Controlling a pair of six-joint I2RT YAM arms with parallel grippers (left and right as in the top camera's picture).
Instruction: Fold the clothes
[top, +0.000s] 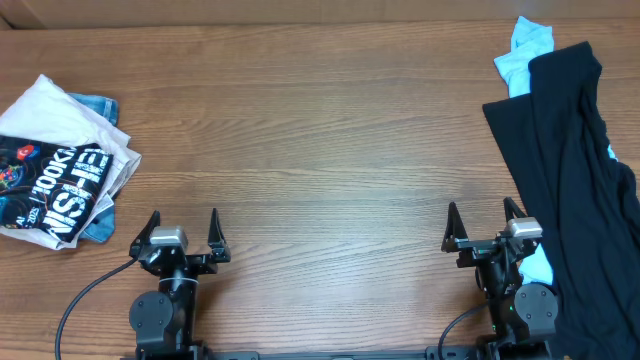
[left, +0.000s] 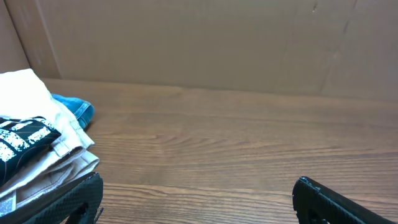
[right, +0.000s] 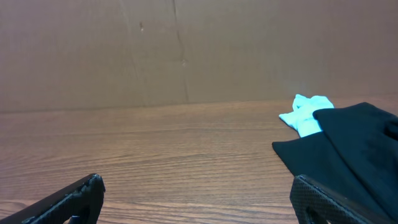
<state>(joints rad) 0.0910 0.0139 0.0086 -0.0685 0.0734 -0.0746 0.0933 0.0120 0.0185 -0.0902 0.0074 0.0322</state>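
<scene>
Overhead: left gripper (top: 185, 214) and right gripper (top: 480, 205) sit parked at the counter's (top: 320, 150) near edge, jaws apart and empty. The lettered shirt (top: 50, 185) tops a folded stack (top: 60, 110) far left, seemingly finished. A loose black garment (top: 580, 180) sprawls right, likely awaiting folding.

The folded black shirt (top: 50, 190) has big white letters and small bright marks in many colours. With it are a soft cream-white cloth (top: 60, 110) and a blue cloth (top: 97, 104). The long black cloth (top: 575, 200) is plain, with no print. The crumpled pale blue cloth (top: 525, 45) is plain too. The wooden table (top: 320, 130) is brown with darker wavy lines. The cardboard wall (left: 217, 43) is plain brown.
</scene>
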